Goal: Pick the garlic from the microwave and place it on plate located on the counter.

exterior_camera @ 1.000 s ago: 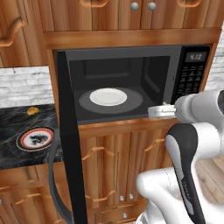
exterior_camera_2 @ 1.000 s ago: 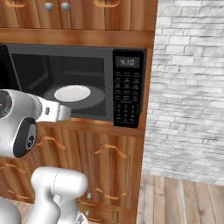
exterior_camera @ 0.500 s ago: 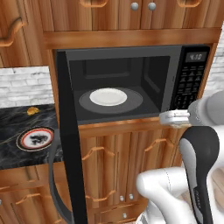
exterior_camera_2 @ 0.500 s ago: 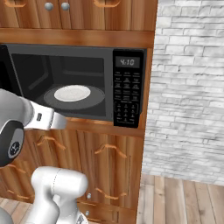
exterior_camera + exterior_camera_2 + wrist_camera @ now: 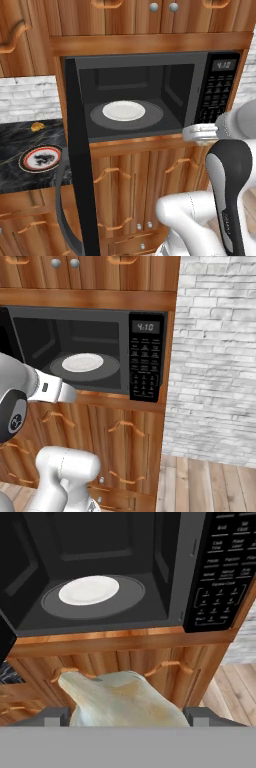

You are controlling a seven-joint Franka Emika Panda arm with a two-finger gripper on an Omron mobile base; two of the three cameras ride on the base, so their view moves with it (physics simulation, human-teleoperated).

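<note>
The garlic (image 5: 122, 699) sits between the two dark finger tips (image 5: 50, 716) of the gripper (image 5: 125, 717) in the hand view, a cream, lumpy bulb with a pointed tip that reaches toward the left; the fingers stand closed against its two sides, so the gripper has hold of it. The bulb hangs in the air just outside the microwave (image 5: 150, 95), below the front edge of the oven's floor and in front of the wooden cabinets (image 5: 125, 657) under it. In the left base view the white hand (image 5: 202, 134) is level with the lower right corner of the oven opening, just under the keypad (image 5: 218, 92); in the right base view it shows at the lower left of the opening (image 5: 55, 390). The microwave's wide black door (image 5: 80, 160) stands swung open to the left. Inside, a plain white plate (image 5: 124, 110) lies in the middle of the dark turntable (image 5: 150, 116). On the counter (image 5: 15, 170), left of the open door, the plate (image 5: 41, 158) with the red-orange and black rim lies near the front edge, well apart from the gripper, and a small orange-yellow lump (image 5: 37, 126) lies near the counter's back edge by the brick wall (image 5: 27, 97).
</note>
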